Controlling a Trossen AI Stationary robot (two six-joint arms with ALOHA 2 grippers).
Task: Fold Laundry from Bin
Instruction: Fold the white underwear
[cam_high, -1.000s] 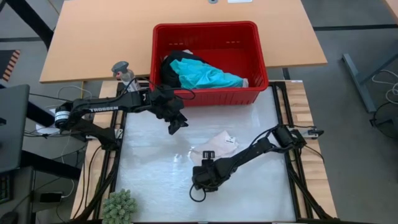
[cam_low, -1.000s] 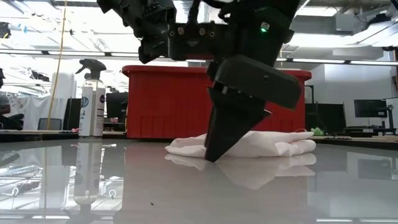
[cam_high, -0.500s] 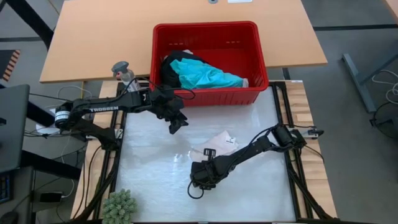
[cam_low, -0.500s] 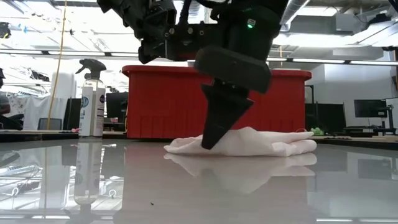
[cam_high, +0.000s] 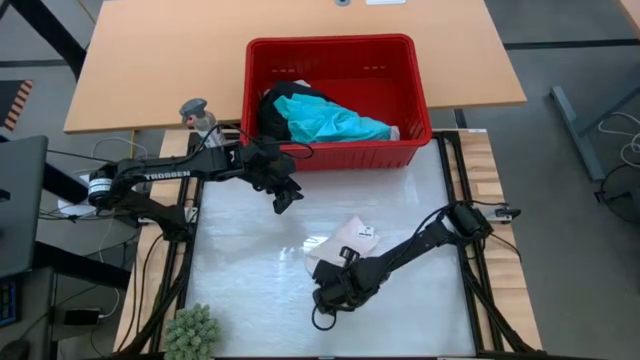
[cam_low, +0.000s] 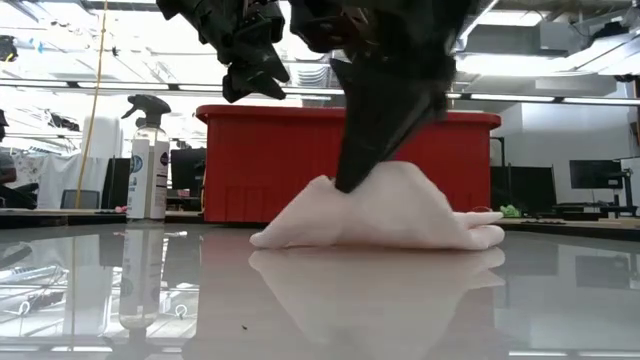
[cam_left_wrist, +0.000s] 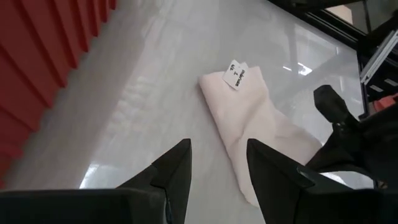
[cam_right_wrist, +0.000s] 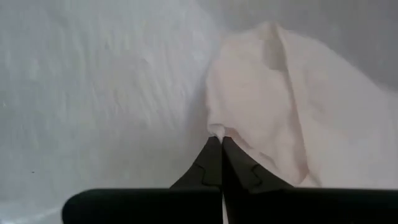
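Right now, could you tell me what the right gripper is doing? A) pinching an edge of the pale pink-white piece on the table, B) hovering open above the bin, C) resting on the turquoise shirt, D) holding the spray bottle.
A: the right gripper is shut on an edge of the pale pink-white piece, which rises into a peak under it in the low view.

The high camera looks straight down on the whole desk (cam_high: 250, 280), the red bin (cam_high: 340, 100) at its far edge. The low camera sits at desk-top level by the near edge, facing that bin (cam_low: 300, 160). Each wrist camera looks closely past its own tool onto the pale pink-white piece (cam_left_wrist: 249, 118) (cam_right_wrist: 261, 106), which all four views share.
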